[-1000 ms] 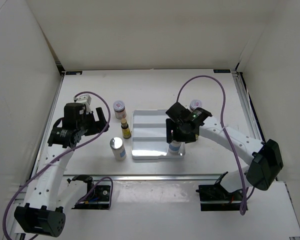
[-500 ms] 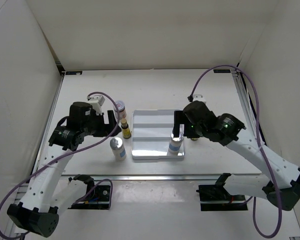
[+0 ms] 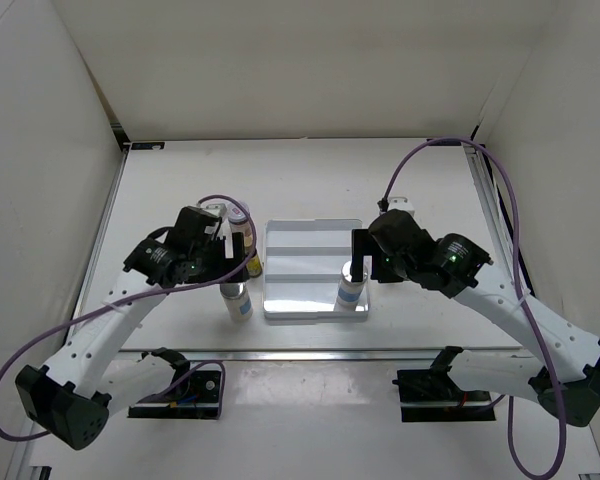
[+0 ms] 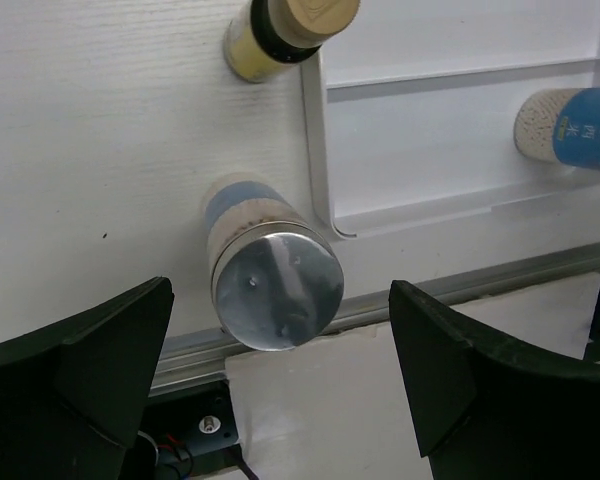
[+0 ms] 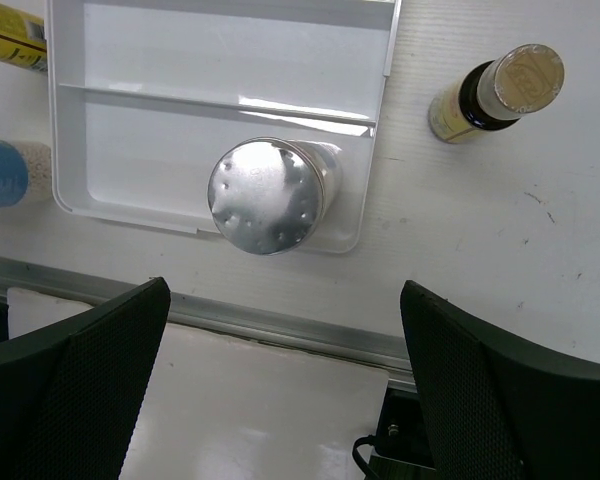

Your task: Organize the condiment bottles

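Note:
A white cylinder with a silver cap (image 3: 237, 299) stands on the table just left of the white tray (image 3: 305, 262). My left gripper (image 3: 228, 272) hangs open above it; in the left wrist view the cap (image 4: 277, 290) sits between and ahead of the fingers (image 4: 80, 370). A second white cylinder (image 3: 351, 291) stands in the tray's front right corner, and my right gripper (image 3: 354, 266) is open above it (image 5: 265, 195). A small dark yellow-labelled bottle (image 3: 252, 266) stands left of the tray. Another (image 5: 495, 95) stands right of it.
A squat jar (image 3: 242, 214) behind the left gripper is partly hidden by the arm. The tray (image 5: 230, 60) has shallow dividers. A metal rail (image 5: 310, 335) runs along the table's front edge close to both cylinders. White walls enclose the table.
My right gripper has drawn back from the cylinder, which stays standing in the tray. My left gripper has moved right, over the cylinder beside the tray.

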`<action>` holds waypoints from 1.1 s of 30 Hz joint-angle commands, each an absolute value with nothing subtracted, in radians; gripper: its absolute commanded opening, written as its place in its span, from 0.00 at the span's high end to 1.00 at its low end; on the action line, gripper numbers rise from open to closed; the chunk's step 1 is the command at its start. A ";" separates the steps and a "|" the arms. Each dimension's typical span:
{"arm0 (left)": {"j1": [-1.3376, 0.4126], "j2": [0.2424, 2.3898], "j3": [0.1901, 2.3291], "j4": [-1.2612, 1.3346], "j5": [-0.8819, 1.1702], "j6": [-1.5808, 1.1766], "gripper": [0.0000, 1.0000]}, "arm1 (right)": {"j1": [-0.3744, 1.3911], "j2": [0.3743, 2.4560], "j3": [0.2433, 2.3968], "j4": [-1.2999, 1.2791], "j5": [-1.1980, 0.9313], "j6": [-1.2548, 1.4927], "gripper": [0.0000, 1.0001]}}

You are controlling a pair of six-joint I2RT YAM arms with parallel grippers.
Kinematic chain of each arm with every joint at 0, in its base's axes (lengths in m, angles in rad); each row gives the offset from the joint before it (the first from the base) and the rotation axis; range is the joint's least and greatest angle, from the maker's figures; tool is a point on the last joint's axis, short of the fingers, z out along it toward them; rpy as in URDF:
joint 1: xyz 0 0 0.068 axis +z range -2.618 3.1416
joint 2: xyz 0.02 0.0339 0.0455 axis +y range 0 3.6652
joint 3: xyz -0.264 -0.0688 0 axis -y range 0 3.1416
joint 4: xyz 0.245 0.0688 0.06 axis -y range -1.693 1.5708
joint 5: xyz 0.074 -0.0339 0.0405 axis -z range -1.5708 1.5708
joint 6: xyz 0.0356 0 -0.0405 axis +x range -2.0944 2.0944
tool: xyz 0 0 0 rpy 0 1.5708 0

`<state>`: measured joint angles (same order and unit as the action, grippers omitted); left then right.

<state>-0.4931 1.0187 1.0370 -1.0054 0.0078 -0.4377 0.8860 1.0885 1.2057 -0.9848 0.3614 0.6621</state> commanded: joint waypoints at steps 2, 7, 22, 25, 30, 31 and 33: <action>-0.497 1.039 1.011 -1.022 -0.063 -0.495 0.00 | 0.890 1.071 1.206 -0.965 0.383 0.653 0.01; -0.497 1.097 1.002 -1.009 -0.063 -0.495 0.00 | 0.890 1.071 1.197 -0.974 0.383 0.653 0.01; -0.506 1.088 1.075 -1.008 -0.011 -0.494 0.65 | 0.890 1.029 1.187 -1.012 0.420 0.672 0.01; -0.515 1.088 1.175 -1.067 -0.011 -0.494 0.76 | 0.890 1.019 1.187 -1.023 0.439 0.681 0.01; -0.534 1.108 1.374 -1.126 0.000 -0.485 0.88 | 0.890 0.988 1.197 -1.057 0.495 0.681 0.01; -0.546 1.121 1.400 -1.141 0.000 -0.485 0.89 | 0.890 0.988 1.197 -1.057 0.506 0.681 0.01; -0.571 1.150 1.458 -1.154 0.009 -0.485 0.89 | 0.890 0.979 1.215 -1.068 0.525 0.681 0.01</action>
<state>-0.5407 1.1416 1.3640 -1.1339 -0.0238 -0.4866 0.8860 1.0046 1.1946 -1.0420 0.4530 0.6720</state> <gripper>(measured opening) 0.698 0.989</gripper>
